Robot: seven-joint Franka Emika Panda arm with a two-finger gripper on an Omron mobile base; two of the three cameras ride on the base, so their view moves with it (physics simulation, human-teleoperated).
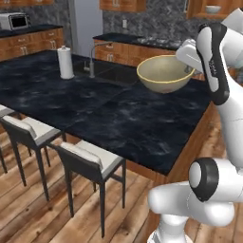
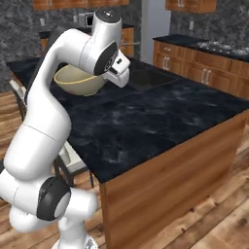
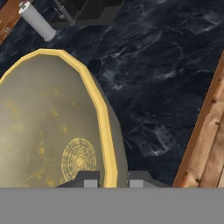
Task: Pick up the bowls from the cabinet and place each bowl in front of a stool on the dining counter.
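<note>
Arm: the white arm rises from its base, bends at the elbow and reaches forward over the dining counter (image 1: 142, 128). Its forearm slants down toward the hand, which is level with the bowl's rim.
Gripper: the gripper (image 3: 113, 181) grips the rim of the olive-tan bowl (image 1: 164, 73). In the hand view one dark fingertip sits inside the rim and one outside, with the yellow rim edge between them, so the jaws are narrowed onto the bowl's wall.
Bowl held: the olive-tan bowl hangs in the air above the black stone top, roughly level, cream inside facing up. It is clear of the surface.
Second bowl: a pale bowl (image 1: 213, 9) rests on the shelf of the open wall cabinet (image 1: 199, 10) at the far right of the left base view.
Stools: three stools with cream seats (image 1: 92, 159) stand along the near edge of the counter, well apart from the held bowl.
Other items: a paper towel roll (image 1: 65, 62) stands upright on the counter near a sink and faucet (image 1: 92, 57).
</note>
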